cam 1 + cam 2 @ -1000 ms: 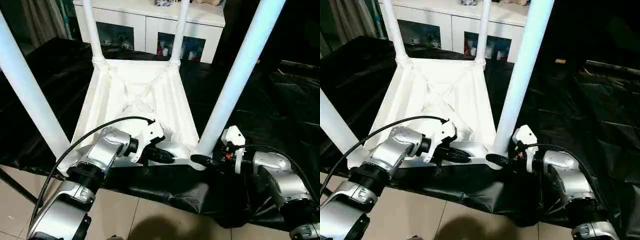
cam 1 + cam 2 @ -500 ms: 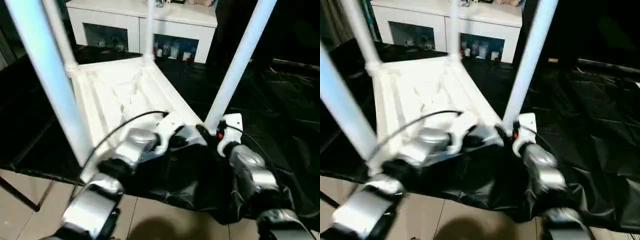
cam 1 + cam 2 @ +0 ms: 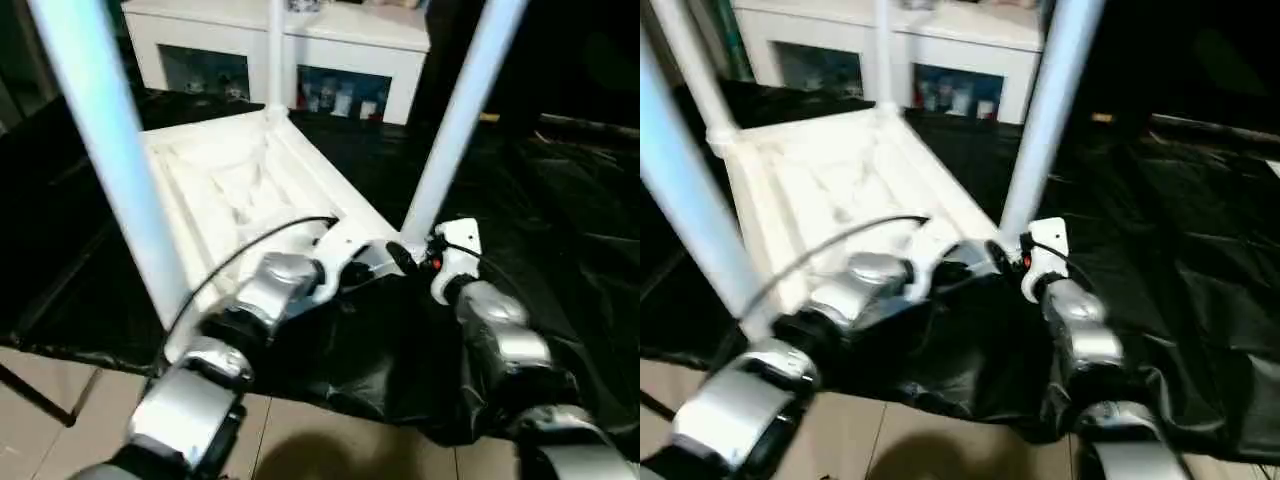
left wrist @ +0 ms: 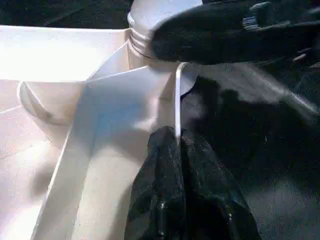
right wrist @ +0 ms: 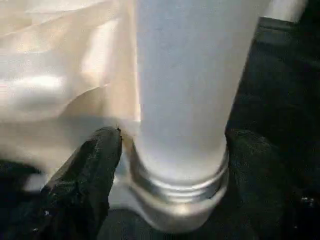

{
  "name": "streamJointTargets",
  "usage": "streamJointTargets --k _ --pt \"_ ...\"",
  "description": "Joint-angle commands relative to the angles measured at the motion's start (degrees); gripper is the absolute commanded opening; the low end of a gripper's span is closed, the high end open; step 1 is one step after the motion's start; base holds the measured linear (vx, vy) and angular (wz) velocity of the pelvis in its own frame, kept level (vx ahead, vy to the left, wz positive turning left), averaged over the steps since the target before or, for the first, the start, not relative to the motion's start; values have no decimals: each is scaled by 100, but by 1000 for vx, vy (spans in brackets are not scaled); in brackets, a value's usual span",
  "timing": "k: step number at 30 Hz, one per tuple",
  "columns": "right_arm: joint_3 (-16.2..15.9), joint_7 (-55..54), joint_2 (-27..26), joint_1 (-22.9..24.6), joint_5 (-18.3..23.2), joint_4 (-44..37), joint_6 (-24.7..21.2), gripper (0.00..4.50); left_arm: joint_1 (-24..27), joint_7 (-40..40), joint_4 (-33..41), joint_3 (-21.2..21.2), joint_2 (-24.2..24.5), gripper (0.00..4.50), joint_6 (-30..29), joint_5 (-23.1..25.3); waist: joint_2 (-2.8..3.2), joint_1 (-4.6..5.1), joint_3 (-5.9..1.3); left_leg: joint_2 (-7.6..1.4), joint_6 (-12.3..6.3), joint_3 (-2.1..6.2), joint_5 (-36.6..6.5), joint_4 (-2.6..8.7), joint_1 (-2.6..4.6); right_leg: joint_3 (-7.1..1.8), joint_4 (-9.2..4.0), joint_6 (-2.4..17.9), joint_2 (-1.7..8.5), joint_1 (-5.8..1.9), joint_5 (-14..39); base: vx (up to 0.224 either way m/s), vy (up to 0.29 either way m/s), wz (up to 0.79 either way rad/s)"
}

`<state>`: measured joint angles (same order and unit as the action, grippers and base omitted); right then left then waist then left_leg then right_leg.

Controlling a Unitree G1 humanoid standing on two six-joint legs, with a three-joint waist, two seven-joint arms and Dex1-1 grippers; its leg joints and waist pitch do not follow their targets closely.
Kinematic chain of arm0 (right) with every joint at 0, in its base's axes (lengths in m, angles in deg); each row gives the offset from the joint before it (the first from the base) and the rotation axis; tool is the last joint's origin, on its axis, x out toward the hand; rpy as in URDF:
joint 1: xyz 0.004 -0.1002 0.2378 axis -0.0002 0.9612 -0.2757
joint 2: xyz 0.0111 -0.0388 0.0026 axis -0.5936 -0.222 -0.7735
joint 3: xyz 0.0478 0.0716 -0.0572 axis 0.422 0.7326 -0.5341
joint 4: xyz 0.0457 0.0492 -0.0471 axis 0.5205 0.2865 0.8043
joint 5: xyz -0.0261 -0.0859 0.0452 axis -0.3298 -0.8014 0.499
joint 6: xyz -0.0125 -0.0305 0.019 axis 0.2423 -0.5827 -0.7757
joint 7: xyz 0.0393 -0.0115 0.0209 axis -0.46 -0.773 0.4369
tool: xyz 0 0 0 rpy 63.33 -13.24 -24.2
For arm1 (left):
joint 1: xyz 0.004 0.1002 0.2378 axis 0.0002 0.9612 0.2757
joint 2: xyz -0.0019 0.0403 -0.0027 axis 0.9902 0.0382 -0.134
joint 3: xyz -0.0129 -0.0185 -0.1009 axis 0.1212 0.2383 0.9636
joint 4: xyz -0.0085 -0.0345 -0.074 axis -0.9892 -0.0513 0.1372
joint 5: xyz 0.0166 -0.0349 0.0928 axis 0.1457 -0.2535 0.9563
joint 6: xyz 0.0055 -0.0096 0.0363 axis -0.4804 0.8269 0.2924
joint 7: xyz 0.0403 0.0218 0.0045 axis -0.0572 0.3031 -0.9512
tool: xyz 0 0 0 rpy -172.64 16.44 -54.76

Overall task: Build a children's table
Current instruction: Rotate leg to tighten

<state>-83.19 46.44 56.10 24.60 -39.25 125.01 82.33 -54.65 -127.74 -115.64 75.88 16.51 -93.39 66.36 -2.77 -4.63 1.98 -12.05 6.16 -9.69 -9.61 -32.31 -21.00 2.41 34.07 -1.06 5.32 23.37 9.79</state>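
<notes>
The children's table (image 3: 250,185) lies upside down on the black-covered work table (image 3: 560,200), ribbed underside up, legs rising past my head, its near edge right in front of both my hands. The near-right leg (image 3: 455,120) stands between the two black fingers of my right gripper (image 5: 172,150); one finger (image 5: 87,175) sits on each side of the threaded collar at the leg's base. They straddle the tube widely, and I cannot tell whether they press it. My left gripper (image 4: 182,170) is pinched nearly closed, its tips on the thin edge of the top's rim just beside that same corner socket (image 4: 150,30).

I judge this thing light, hollow and stiff, with smooth plastic that will slip under hard pads. The tapered tube gives little to bite on, so the collar and socket are the better hold; the thin rim may flex if I pull on it.

My head views show the whole table, the white cabinet (image 3: 290,50) beyond it, and both silver forearms converging on one corner. My wrist views give what those cannot: the collar's threads and exactly where my fingers lie.
</notes>
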Motion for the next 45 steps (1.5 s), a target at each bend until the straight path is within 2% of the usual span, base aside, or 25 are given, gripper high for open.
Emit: streamJointTargets --k 1,4,5,7,9,11,12,14,21,22,25,28,31,33,39,41,43,44,45 --pt "-352 719 305 126 -121 -361 13 383 234 -546 13 -61 195 0 126 -43 -90 -46 -292 -27 -555 -55 -1287 344 -38 -104 -439 983 191 -312 1473 0 0 0" --pt "-526 1475 751 378 -61 -756 24 383 372 -1387 199 -145 485 0 228 -169 -94 -82 -291 -47 -615 -69 -1236 328 -16 -116 -425 1083 191 -301 1342 0 0 0" --pt "-532 1793 909 481 31 -938 4 383 450 -1901 334 -195 643 0 329 -268 -89 -91 -288 -50 -637 -69 -1239 331 -18 -118 -417 1119 193 -297 1301 0 0 0" --pt "-524 2002 1011 551 98 -1057 4 383 526 -2344 480 -246 776 0 393 -360 -83 -86 -279 -62 -621 -60 -1331 349 -16 -116 -416 1165 201 -289 1392 0 0 0" --pt "-526 2354 1118 659 180 -1205 -22 383 625 -2888 714 -321 977 0 300 -495 -69 -81 -280 -89 -594 -64 -1493 356 16 -126 -412 1216 205 -261 1457 0 0 0" --pt "-597 2557 1193 739 205 -1324 -67 383 644 -3003 757 -334 1046 0 310 -496 -64 -80 -280 -87 -558 -68 -1498 360 12 -122 -406 1249 197 -264 1388 0 0 0" --pt "-677 2717 1252 807 228 -1430 -117 383 648 -3051 756 -319 1084 0 333 -486 -59 -84 -287 -97 -553 -74 -1473 351 38 -127 -387 1313 193 -251 1226 0 0 0" --pt "-742 2881 1299 867 280 -1541 -214 383 676 -3141 809 -298 1125 0 329 -472 -61 -94 -287 -92 -566 -79 -1386 347 20 -124 -361 1366 188 -271 1026 0 0 0" --pt "-813 3155 1201 899 310 -1618 -318 383 701 -3218 881 -305 1131 0 280 -493 -75 -126 -293 -81 -552 -83 -1324 336 11 -125 -360 1316 208 -284 1095 0 0 0" --pt "-834 3153 1183 889 294 -1589 -291 356 700 -3216 883 -306 1123 0 278 -488 -77 -128 -294 -81 -546 -81 -1320 335 11 -123 -357 1306 209 -283 1101 0 0 0" --pt "-865 3176 1165 882 299 -1554 -292 346 705 -3216 890 -306 1115 0 275 -485 -80 -139 -296 -82 -537 -82 -1242 333 18 -125 -346 1312 205 -283 1022 0 0 0" --pt "-875 3193 1159 892 292 -1567 -296 305 720 -3227 913 -298 1115 0 256 -469 -82 -151 -300 -79 -555 -87 -1206 325 21 -127 -339 1326 204 -285 955 0 0 0" --pt "-841 3205 1141 878 296 -1543 -276 299 732 -3232 919 -299 1123 0 250 -464 -81 -166 -300 -76 -565 -87 -1151 322 16 -127 -333 1325 205 -292 918 0 0 0" --pt "-836 3225 1137 868 278 -1519 -264 272 736 -3240 921 -301 1127 0 246 -456 -82 -168 -300 -75 -569 -87 -1151 319 19 -127 -331 1327 204 -292 915 0 0 0" --pt "-840 3167 1075 889 244 -1432 -193 265 778 -3248 967 -341 1106 0 224 -422 -84 -168 -308 -74 -579 -87 -1105 312 18 -126 -318 1353 201 -296 830 0 0 0" --pt "-780 2943 997 899 203 -1316 -188 265 768 -3087 931 -335 1026 0 184 -389 -77 -166 -310 -72 -582 -89 -1094 308 17 -126 -314 1372 198 -296 789 0 0 0" --pt "-715 2675 915 888 142 -1164 -166 265 743 -2906 872 -316 942 0 153 -358 -70 -161 -294 -76 -540 -88 -1222 324 27 -123 -341 1356 204 -280 991 0 0 0" --pt "-614 2209 804 832 39 -923 -98 265 695 -2625 772 -291 834 0 123 -303 -71 -149 -290 -78 -468 -88 -1324 330 27 -126 -359 1310 213 -269 1188 0 0 0" --pt "-344 1215 534 723 -58 -516 -64 265 582 -2007 548 -225 576 0 25 -209 -65 -130 -261 -74 -361 -80 -1510 364 26 -116 -406 1213 215 -251 1574 0 0 0"
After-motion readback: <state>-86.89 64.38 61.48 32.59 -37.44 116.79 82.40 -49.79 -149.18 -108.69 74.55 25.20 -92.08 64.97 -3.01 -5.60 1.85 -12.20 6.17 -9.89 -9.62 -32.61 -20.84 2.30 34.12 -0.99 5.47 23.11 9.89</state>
